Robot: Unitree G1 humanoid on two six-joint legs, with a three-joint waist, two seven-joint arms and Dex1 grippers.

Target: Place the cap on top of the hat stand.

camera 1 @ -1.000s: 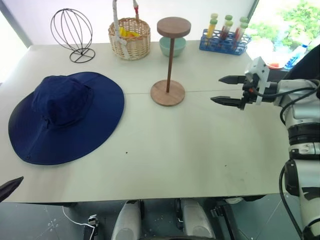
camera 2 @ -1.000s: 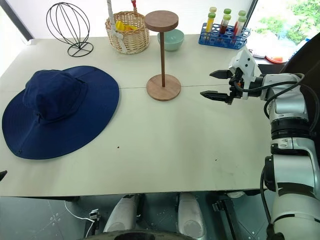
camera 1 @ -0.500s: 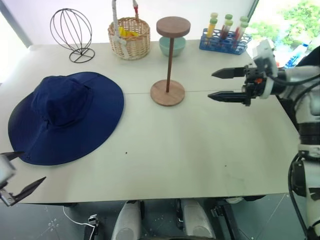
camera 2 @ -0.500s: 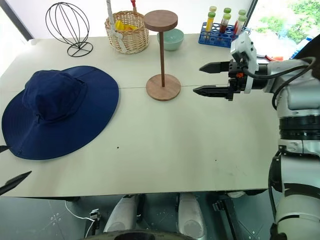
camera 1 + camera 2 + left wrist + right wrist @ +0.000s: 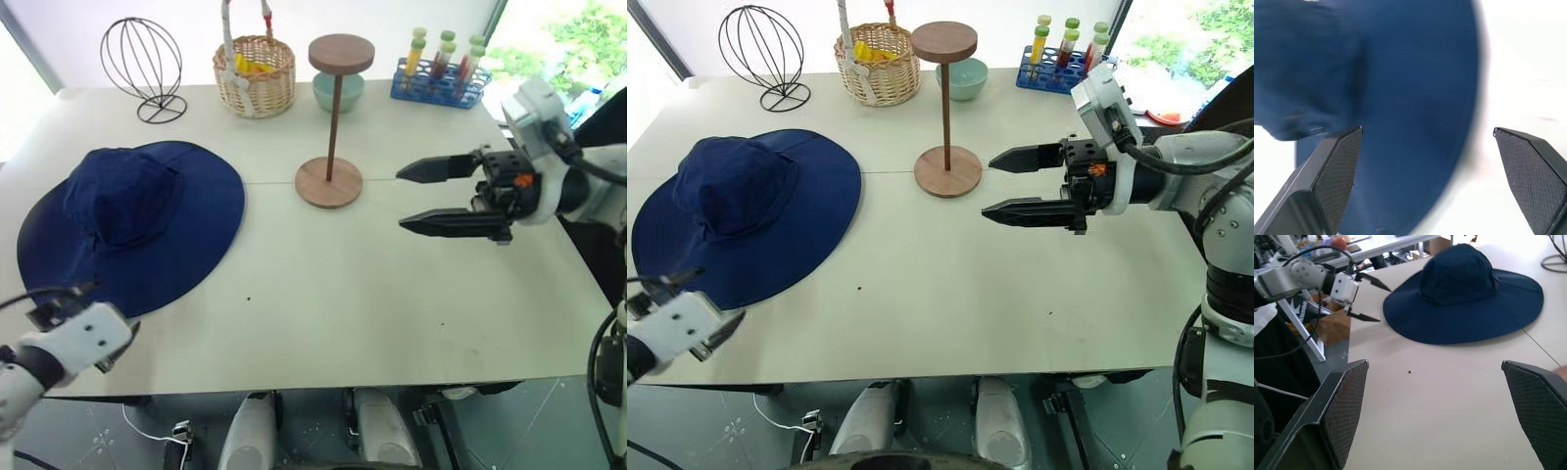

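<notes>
Head cameras first: the cap [image 5: 127, 227] lies flat on the bench [image 5: 392, 313], left of centre frame, with the hat stand [image 5: 333, 122] upright just right of it, not touching. The left gripper [image 5: 691, 308] sits at the lower left corner by the cap's near brim, fingers apart. The right gripper [image 5: 446, 196] hovers at centre right, fingers spread wide, holding nothing.

Left wrist view: the blue brim sits between the open fingers [image 5: 1334, 166].

Right wrist view: cap at the top, open fingers [image 5: 1342, 406] at the bottom corners.
</notes>
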